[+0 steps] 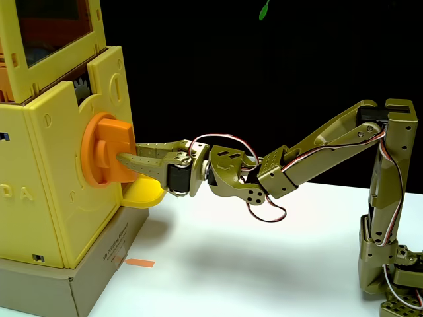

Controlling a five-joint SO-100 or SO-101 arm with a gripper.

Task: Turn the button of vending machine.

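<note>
Button [106, 150], orange with a thick flat bar, sits on the right-hand face of the yellow vending machine [59, 198] in the fixed view. The olive gripper [125, 155] reaches it, jaws narrow and seemingly clamping the bar.

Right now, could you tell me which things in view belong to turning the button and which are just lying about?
Belongs to the job:
- button
- vending machine
- pincer, at the button's bar

Lying about:
- yellow tray below the button
- orange tape strip on the table
- grey cardboard base
</note>
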